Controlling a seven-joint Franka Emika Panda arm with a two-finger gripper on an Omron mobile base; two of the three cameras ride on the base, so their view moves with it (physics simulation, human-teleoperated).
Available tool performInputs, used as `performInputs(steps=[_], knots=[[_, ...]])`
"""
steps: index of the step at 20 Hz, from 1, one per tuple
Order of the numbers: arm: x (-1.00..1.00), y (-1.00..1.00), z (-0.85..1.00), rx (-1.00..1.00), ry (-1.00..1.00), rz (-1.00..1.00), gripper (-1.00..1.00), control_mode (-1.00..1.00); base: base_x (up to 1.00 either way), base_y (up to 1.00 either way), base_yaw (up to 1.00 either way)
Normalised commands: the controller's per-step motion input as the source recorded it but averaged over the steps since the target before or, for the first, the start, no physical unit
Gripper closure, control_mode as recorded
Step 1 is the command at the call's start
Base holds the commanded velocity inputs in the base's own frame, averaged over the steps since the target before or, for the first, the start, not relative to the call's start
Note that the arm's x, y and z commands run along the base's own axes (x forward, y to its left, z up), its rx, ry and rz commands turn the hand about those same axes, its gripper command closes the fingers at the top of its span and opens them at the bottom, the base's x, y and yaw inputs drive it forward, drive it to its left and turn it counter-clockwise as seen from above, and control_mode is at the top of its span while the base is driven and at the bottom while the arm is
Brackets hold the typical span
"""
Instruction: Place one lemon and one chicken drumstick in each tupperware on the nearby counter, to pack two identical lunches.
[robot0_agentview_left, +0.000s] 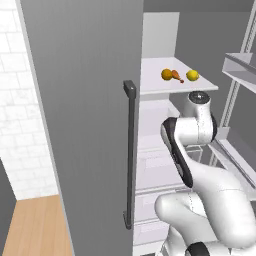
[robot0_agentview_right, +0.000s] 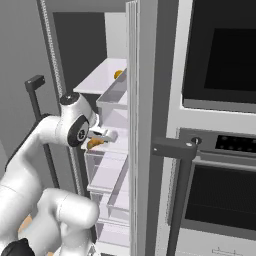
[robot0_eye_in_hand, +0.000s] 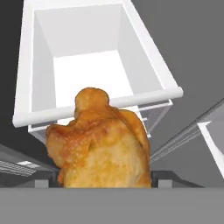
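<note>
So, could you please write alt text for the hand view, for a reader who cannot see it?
A golden-brown chicken drumstick sits between the two dark tips of the claw, which holds it. Beyond it is an open white fridge bin.

White arm folded at elbow, claw clamped about something golden-brown.

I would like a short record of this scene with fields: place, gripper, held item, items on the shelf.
place: open fridge, arm reaching inside
gripper: gripper closed around a chicken drumstick, fingers at both its sides
held item: drumstick over a white fridge bin
items on the shelf: white shelf holds a lemon, another chicken drumstick and an orange-yellow fruit
</note>
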Motion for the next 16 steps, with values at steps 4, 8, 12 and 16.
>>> performInputs(steps=[4,8,12,16], knots=[[-1.0,0.09,0.05,0.03,-0.09,0.03,1.0,-1.0,0.0,0.0,0.0],[-0.94,-0.05,0.01,0.27,-0.44,0.0,1.0,-1.0,0.0,0.0,0.0],[-0.12,0.0,0.0,0.04,-0.09,0.0,1.0,-1.0,0.0,0.0,0.0],[-0.43,0.01,-0.08,0.0,0.01,0.06,1.0,1.0,-0.5,0.0,0.09]])
